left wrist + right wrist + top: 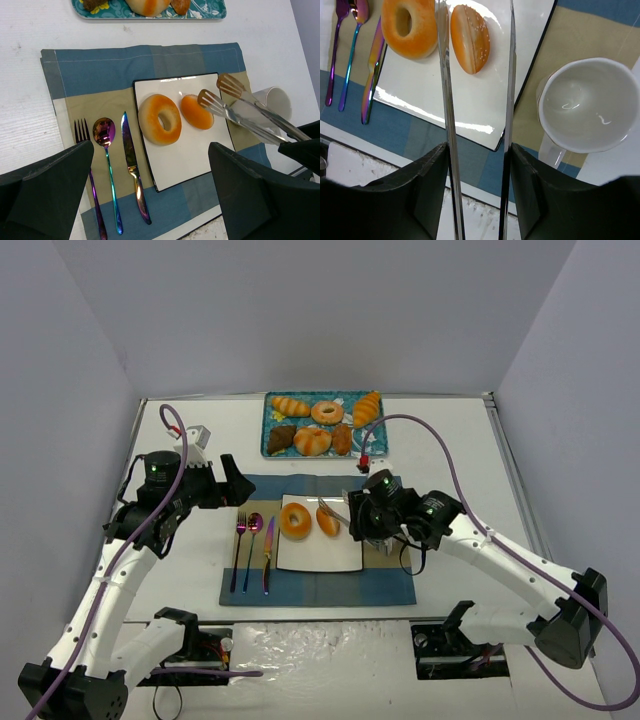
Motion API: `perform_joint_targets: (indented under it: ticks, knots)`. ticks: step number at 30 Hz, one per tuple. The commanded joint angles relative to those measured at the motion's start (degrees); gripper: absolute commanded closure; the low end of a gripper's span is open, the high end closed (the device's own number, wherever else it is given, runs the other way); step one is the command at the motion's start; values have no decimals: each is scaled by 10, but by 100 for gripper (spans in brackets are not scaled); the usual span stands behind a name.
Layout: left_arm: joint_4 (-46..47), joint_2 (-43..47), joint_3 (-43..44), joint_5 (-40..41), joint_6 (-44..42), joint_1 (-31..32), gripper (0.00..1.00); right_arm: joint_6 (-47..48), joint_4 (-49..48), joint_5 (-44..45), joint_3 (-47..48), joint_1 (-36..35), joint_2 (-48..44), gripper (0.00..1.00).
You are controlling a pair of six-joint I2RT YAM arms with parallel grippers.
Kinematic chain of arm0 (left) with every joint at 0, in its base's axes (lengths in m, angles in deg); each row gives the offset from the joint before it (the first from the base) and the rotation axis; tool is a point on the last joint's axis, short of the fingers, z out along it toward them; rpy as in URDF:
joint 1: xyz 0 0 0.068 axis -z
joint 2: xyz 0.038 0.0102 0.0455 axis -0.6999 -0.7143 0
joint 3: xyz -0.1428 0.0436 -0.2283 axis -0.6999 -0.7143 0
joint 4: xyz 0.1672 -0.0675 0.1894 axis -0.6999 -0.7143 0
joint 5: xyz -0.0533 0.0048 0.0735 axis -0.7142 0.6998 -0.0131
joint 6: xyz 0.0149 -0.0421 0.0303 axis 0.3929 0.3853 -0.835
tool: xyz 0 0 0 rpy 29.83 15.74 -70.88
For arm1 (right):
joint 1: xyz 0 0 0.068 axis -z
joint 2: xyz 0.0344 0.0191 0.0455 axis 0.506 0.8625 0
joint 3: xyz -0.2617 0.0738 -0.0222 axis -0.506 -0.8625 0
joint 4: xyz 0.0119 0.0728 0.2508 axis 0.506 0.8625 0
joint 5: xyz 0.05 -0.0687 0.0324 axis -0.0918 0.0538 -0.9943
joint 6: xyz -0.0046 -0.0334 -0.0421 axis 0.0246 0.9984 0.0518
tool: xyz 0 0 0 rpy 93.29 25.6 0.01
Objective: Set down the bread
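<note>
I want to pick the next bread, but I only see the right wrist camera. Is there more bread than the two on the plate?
Observer: Yes. A teal tray beyond the placemat holds six more pastries.
Operator: Where's the other hand?
Observer: The left hand hovers open by the placemat's far-left corner, holding nothing.
Operator: Are my tongs grabbing the roll?
Observer: No. The tongs have open tips beside the roll, not around it.
</note>
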Motion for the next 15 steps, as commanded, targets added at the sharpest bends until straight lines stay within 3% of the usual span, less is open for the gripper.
perform_joint_targets:
  ticks: [1,10,15]
  knots:
    - [35,2,10,-10,-5,3,3,-1,2,54,55,-3,-22,53]
    - [35,3,9,-11,-5,3,3,24,-26,114,121,47,29,50]
    - [35,3,9,-12,-5,3,3,53,-79,82,137,186,68,50]
